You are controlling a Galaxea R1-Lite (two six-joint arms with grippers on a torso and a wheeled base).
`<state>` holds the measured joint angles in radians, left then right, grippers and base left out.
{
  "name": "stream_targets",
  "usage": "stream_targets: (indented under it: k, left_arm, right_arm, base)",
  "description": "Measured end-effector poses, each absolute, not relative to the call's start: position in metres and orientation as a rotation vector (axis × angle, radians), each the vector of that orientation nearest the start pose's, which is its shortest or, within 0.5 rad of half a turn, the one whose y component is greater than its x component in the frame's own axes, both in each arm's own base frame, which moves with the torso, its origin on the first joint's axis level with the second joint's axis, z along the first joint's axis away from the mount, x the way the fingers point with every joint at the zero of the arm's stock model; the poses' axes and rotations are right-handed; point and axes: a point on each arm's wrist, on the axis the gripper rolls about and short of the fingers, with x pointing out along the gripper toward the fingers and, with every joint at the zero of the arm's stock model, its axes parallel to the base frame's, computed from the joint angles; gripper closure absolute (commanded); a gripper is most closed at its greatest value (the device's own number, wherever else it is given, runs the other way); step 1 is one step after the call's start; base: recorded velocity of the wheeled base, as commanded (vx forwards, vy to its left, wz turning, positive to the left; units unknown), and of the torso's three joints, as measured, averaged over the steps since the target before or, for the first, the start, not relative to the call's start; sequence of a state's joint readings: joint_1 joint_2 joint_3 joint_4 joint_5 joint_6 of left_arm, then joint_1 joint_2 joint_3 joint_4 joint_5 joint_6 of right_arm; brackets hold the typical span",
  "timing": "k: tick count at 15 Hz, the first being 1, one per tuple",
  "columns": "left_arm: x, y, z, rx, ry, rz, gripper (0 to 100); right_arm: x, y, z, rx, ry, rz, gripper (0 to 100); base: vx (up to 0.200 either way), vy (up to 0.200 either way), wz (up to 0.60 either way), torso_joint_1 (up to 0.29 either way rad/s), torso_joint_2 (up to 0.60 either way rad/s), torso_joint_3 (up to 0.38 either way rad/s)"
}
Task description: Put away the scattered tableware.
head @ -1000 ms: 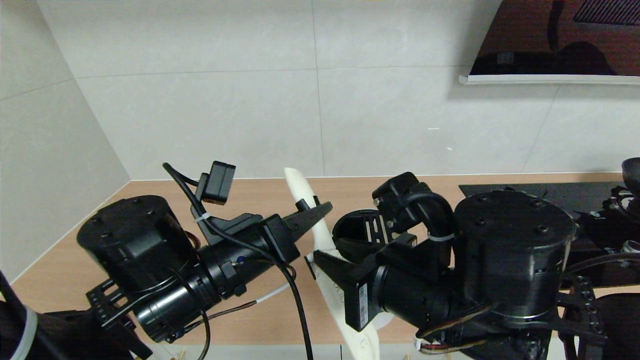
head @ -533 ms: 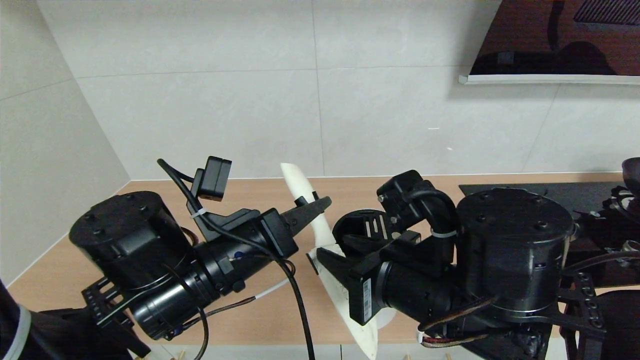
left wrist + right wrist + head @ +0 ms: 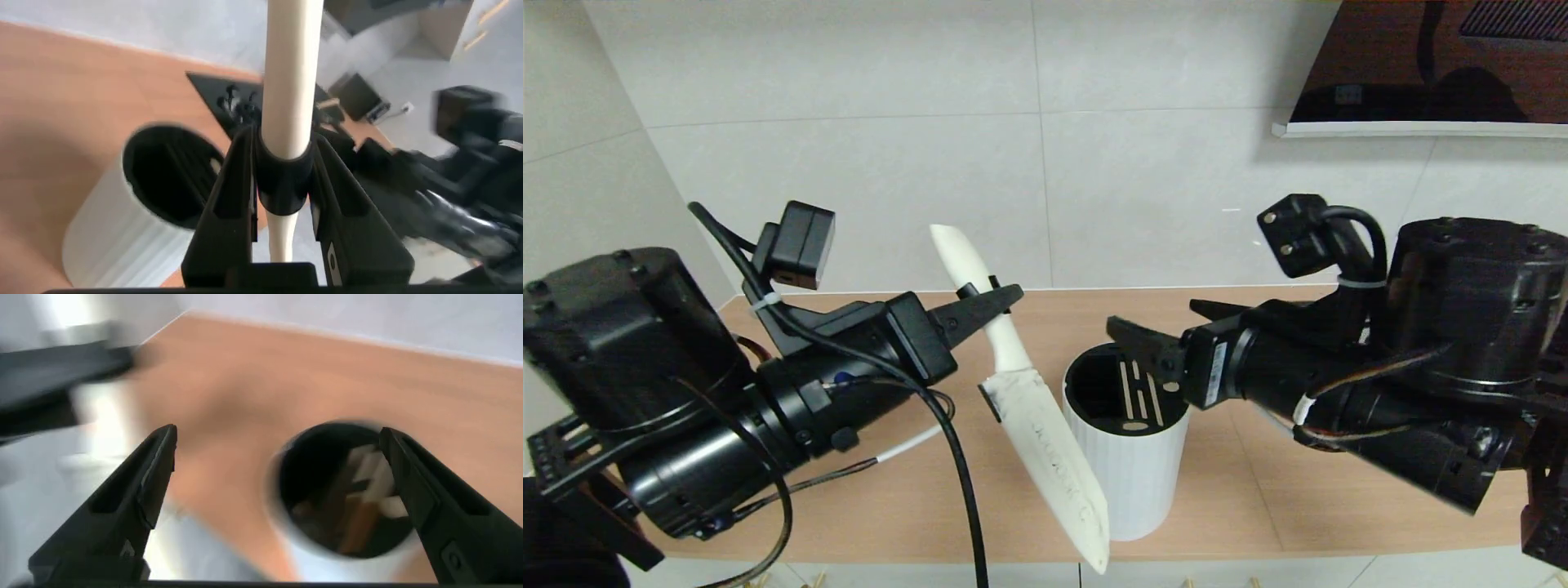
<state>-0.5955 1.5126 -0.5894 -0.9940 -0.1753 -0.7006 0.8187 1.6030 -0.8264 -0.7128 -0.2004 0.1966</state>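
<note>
Your right gripper [image 3: 1156, 322] has backed off to its own side and up, away from the blade it was crowding a second ago. Its fingers are now spread wide with nothing between them. Your left gripper [image 3: 992, 298] has risen and swung outward, carrying the white knife [image 3: 1017, 371] with it. That pull-apart uncovers the knife holder [image 3: 1135, 465], which stands upright on the countertop [image 3: 1258, 490] below and between the two sets of fingers.

The left fingers are clenched on the knife's handle, about halfway along it. The handle's butt sticks up past them and the blade hangs down and slants toward the holder. In the left wrist view the knife [image 3: 290, 82] runs straight through the closed left gripper [image 3: 282, 175], with the holder [image 3: 122, 237] off to one side of the fingertips.

This reads as a handover just finished: the knife is now the left arm's alone, and the holder's mouth is free for insertion.

The holder's top is a black insert [image 3: 1107, 388] cut with pale slots. From the right wrist, the holder [image 3: 282, 514] sits between the open right gripper [image 3: 278, 434] fingers. No tableware sticks out of any slot.

The knife's tip overlaps the holder's outer wall in the head view. It probably still needs lifting above the rim before it goes in.
</note>
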Motion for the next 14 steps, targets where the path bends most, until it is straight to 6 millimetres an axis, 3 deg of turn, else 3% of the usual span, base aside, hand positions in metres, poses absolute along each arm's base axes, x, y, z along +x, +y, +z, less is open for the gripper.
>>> stream_targets:
  k: [2,5,7,10,14]
  left_arm:
    - [0.202,-0.137,0.228,-0.686,0.171,-0.727,100]
    - [0.201,-0.133,0.240,-0.678,0.180,-0.656,100]
    - [0.198,-0.130,0.243,-0.639,0.294,-0.564,100]
    - [0.194,-0.126,0.274,-0.627,0.253,-0.461,100]
    - [0.202,-0.150,0.294,-0.505,0.146,-0.369,100]
  right_arm:
    - [0.218,0.176,0.230,0.157,0.086,0.491,0]
    - [0.219,0.150,0.234,0.148,0.064,0.413,0]
    - [0.218,0.146,0.228,0.133,0.082,0.401,0]
    - [0.221,0.146,0.222,0.123,0.100,0.392,0]
    - [0.227,0.144,0.219,0.099,0.105,0.368,0]
  base:
    - [0.000,0.000,0.00,0.000,0.00,0.000]
    - [0.000,0.000,0.00,0.000,0.00,0.000]
    - [0.000,0.000,0.00,0.000,0.00,0.000]
    - [0.000,0.000,0.00,0.000,0.00,0.000]
    - [0.000,0.000,0.00,0.000,0.00,0.000]
